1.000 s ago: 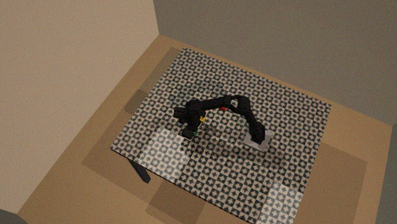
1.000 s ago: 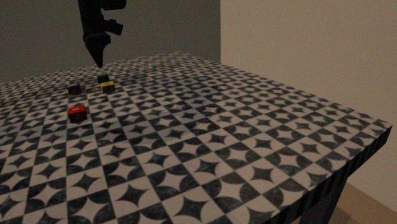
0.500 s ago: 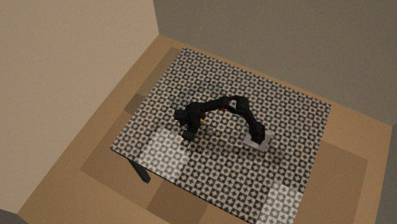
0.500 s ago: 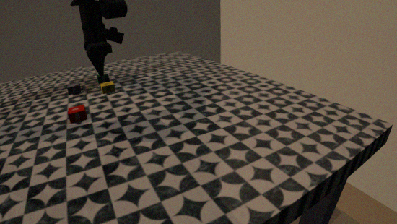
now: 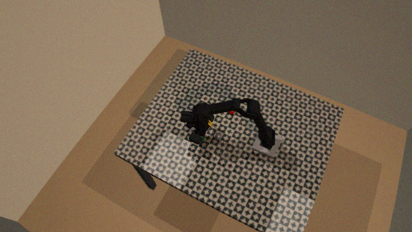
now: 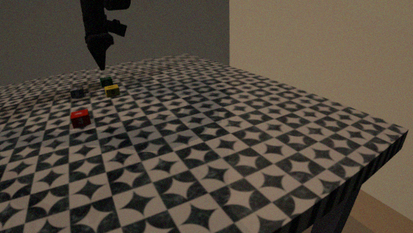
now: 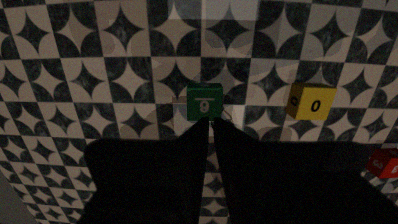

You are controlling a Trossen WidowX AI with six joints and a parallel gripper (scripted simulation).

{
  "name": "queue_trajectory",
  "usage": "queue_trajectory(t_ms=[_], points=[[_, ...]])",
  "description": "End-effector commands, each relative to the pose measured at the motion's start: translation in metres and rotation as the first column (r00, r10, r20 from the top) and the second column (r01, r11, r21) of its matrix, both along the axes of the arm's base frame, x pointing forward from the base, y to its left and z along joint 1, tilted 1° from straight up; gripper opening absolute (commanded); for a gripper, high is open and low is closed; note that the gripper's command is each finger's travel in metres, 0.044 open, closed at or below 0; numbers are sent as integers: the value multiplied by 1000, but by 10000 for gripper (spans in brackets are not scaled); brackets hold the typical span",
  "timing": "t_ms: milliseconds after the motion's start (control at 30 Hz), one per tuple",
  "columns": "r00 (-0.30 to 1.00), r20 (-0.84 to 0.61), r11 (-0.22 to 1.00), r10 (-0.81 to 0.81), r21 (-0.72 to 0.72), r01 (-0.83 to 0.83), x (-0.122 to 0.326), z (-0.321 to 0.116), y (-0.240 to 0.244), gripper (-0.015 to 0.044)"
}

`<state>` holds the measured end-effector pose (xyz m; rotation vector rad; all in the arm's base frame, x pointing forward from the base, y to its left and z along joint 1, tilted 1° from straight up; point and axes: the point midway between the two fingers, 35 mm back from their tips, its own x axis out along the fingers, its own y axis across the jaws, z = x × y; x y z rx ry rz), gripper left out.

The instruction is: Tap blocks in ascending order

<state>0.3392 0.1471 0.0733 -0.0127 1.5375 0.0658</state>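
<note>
My gripper (image 6: 102, 70) (image 7: 210, 122) is shut and empty, pointing down above the green block. The green block (image 5: 204, 138) (image 6: 107, 81) (image 7: 204, 102) shows a barred digit upside down in the wrist view, a 6 or a 9. The yellow block (image 5: 210, 123) (image 6: 112, 91) (image 7: 315, 104) shows a 0 and lies to its right in the wrist view. The red block (image 5: 231, 112) (image 6: 80, 118) (image 7: 384, 163) shows a 3 and is partly cut off at that view's right edge. A dark grey block (image 5: 218, 135) (image 6: 77, 93) shows no readable digit; the wrist view hides it.
The blocks stand on the patterned table (image 5: 240, 183) (image 6: 270, 150). The arm's base stands on a pale plate (image 5: 278, 150) on the table. The arm arches over the table near the red block in the top view. A wall (image 5: 75, 56) (image 6: 319, 49) rises beyond the table.
</note>
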Motion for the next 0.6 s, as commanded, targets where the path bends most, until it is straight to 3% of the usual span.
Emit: queue_trajectory(t_ms=[0, 167, 333, 567], points=[[1000, -2, 1000, -5, -1, 5, 2, 19, 0, 20], [1000, -2, 1000, -5, -2, 5, -2, 78, -3, 20], [1000, -3, 1000, -5, -2, 5, -7, 81, -6, 20], [1000, -7, 1000, -5, -4, 5, -67, 80, -39, 20]])
